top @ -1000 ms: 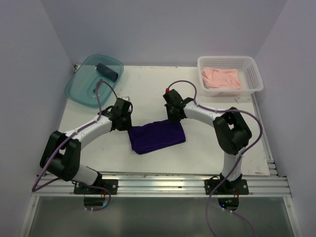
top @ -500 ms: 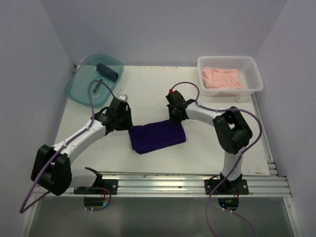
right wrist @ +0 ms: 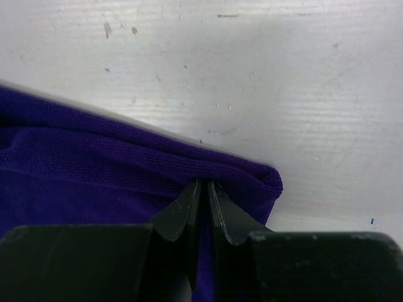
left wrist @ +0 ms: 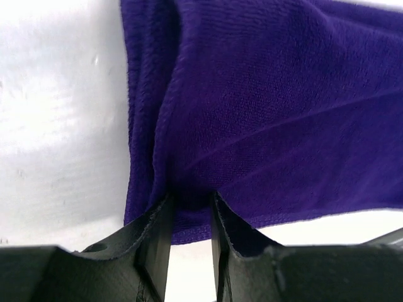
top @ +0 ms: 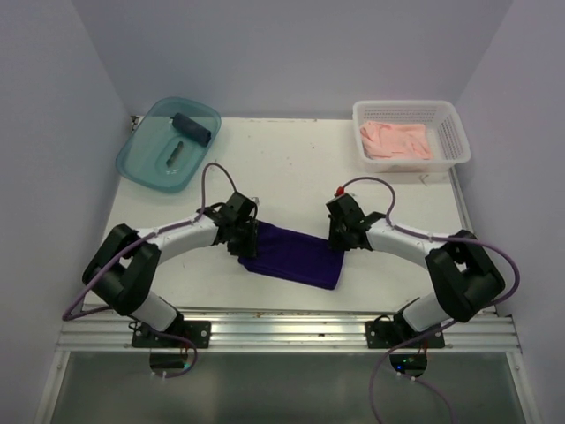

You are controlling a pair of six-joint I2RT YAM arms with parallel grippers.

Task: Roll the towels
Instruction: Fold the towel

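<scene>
**Item 1. Purple towel (top: 296, 258).** It lies at the lower middle of the overhead view, on the white table (top: 291, 168) between the two arms. It is folded into a slanted band running from mid-left down towards the right, and it is not yet rolled. The cloth is a soft knit, limp and light by the look of it. I would expect it to sag and crease wherever it is lifted, and to slide readily on the smooth tabletop. It has no stiffness to push against, so a roll would likely need both ends turned together. The best hold, in my judgement, is the doubled edge at each short end, where the layers bunch thick enough to pinch.

**Item 2. Left gripper (top: 246, 242).** It sits at the towel's left end. Its wrist view shows the fingers (left wrist: 157, 233) drawn in on a pucker of cloth at the near hem, with only a narrow gap between them.

**Item 3. Right gripper (top: 341, 240).** It sits at the towel's right end. Its fingers (right wrist: 179, 217) are almost pressed together, nipping the folded corner. The bite is shallow and may slip under a pull.

**Item 4. Blue towel (top: 194, 129).** It is at the upper left, a short rolled cylinder lying in the teal tub (top: 122, 161). It appears finished.

**Item 5. Pink towel (top: 397, 140).** It is at the upper right, heaped loose in the white basket (top: 455, 132), and unrolled.
</scene>
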